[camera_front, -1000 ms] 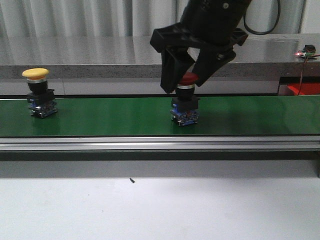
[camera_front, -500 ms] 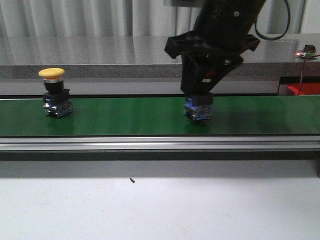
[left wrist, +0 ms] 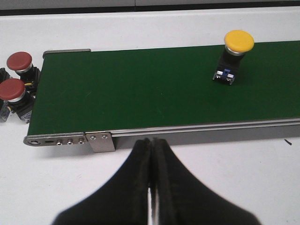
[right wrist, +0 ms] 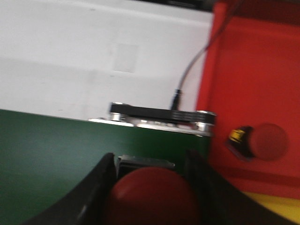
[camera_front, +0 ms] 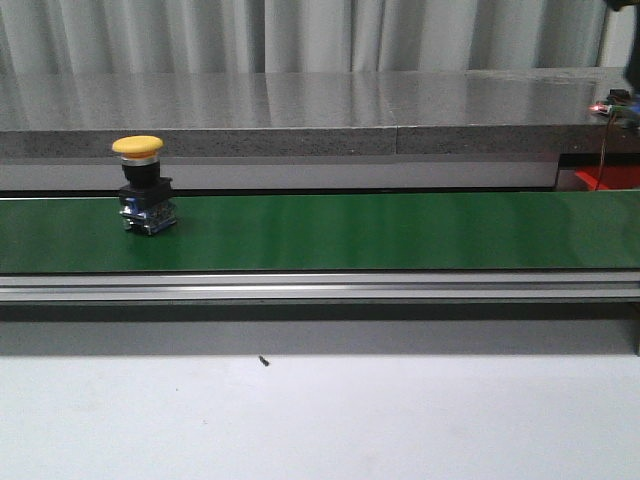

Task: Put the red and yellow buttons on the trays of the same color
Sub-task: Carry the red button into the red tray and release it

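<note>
A yellow button (camera_front: 141, 187) stands upright on the green belt (camera_front: 400, 230) at the left; it also shows in the left wrist view (left wrist: 234, 55). My right gripper (right wrist: 152, 161) is shut on a red button (right wrist: 152, 197) and holds it above the belt's end, next to the red tray (right wrist: 253, 84). Another red button (right wrist: 260, 140) lies in that tray. A yellow tray edge (right wrist: 272, 206) shows beside it. My left gripper (left wrist: 151, 143) is shut and empty over the white table, in front of the belt. Only part of my right gripper shows in the front view.
Two more red buttons (left wrist: 16, 77) stand on the table off the belt's end in the left wrist view. A grey counter (camera_front: 300, 110) runs behind the belt. A black cable (right wrist: 187, 79) runs to the belt's end plate. A corner of the red tray (camera_front: 610, 178) shows at far right.
My right gripper closed on the red button, lifted it off the belt and moved to the right edge of the front view. The yellow button rode the belt to the right.
</note>
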Controlling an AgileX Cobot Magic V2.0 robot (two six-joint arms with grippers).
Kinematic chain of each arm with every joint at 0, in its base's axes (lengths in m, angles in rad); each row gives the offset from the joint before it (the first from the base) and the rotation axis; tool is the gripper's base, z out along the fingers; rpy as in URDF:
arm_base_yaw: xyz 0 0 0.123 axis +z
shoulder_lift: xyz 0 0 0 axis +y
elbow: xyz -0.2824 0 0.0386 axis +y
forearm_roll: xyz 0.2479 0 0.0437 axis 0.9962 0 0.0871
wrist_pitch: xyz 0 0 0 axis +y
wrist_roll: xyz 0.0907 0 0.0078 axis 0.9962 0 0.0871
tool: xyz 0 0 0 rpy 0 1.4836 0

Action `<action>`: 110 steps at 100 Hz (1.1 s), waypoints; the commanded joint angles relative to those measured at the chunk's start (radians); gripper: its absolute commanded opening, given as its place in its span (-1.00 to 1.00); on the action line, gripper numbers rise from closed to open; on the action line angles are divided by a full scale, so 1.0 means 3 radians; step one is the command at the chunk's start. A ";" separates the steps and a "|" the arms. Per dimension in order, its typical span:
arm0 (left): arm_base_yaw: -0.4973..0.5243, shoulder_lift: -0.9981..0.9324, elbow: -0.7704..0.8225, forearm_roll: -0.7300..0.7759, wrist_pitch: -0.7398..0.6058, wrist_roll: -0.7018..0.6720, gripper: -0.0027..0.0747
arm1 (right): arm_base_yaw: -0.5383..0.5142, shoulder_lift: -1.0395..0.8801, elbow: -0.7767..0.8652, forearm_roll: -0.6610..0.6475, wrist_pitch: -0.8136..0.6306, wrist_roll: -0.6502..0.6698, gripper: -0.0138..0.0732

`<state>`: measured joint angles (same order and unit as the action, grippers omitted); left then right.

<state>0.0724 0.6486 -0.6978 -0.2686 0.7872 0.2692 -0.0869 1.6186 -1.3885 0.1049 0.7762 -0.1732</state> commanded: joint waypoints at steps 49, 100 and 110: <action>-0.0024 -0.0006 -0.0085 -0.0050 -0.0235 0.0009 -0.98 | -0.1241 0.0264 -0.0123 0.0104 -0.0666 0.0002 -0.38; -0.0024 -0.0006 -0.0085 -0.0050 -0.0235 0.0009 -0.98 | -0.1241 0.1026 -0.0441 0.0166 -0.0932 0.0014 -0.38; -0.0024 -0.0006 -0.0085 -0.0050 -0.0235 0.0009 -0.98 | -0.1241 0.1126 -0.0543 0.0169 -0.0869 0.0014 -0.38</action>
<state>0.0724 0.6486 -0.6978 -0.2686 0.7872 0.2692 -0.4531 1.9875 -1.4945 0.1435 0.5404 -0.1669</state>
